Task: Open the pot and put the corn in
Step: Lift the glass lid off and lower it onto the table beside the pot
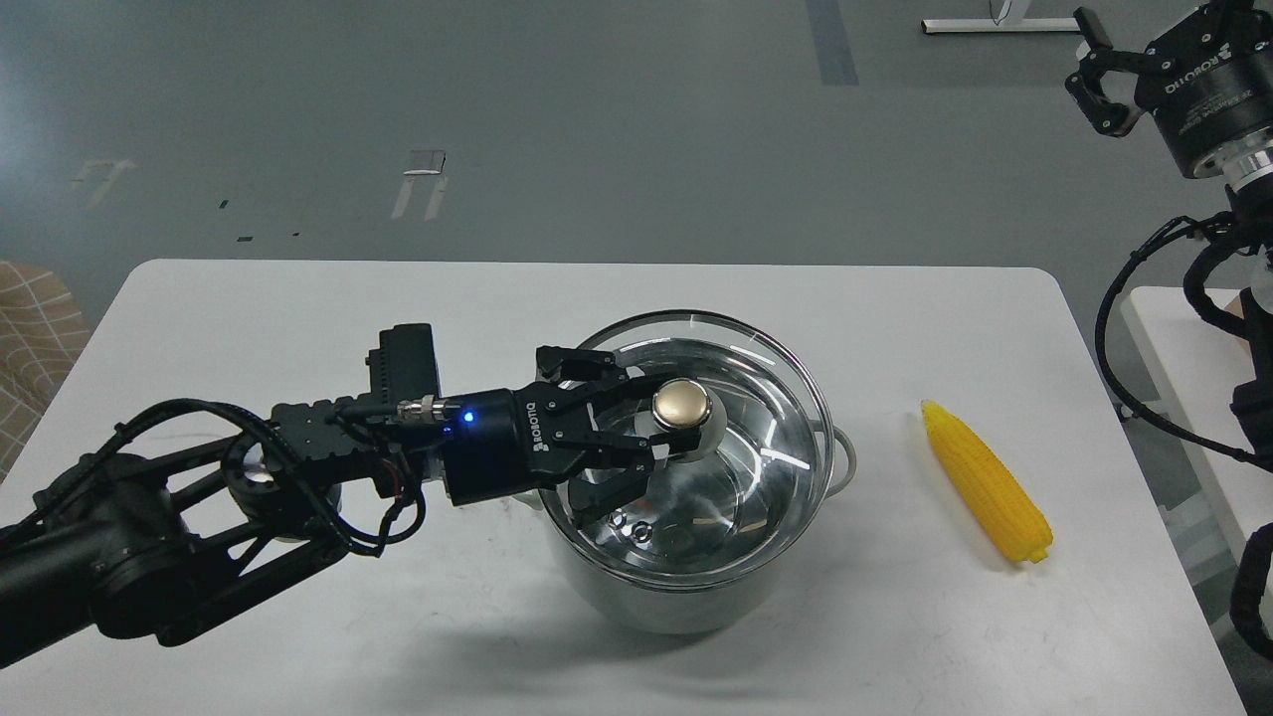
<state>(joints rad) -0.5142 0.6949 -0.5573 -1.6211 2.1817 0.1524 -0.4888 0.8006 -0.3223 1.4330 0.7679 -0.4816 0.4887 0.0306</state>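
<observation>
The steel pot (686, 597) stands in the middle of the white table. Its round glass lid (756, 457) with a gold knob (681, 405) is raised a little above the pot's rim. My left gripper (664, 438) is shut on the knob's stem and holds the lid. The yellow corn (985, 479) lies on the table to the right of the pot, tapered end pointing away. My right gripper (1094, 70) hangs high at the top right corner, off the table; its fingers look spread.
The table's right edge (1124, 418) runs close to the corn. A second white surface (1183, 348) and black cables (1193, 288) lie at the far right. A checked cloth (40, 318) shows at the left edge.
</observation>
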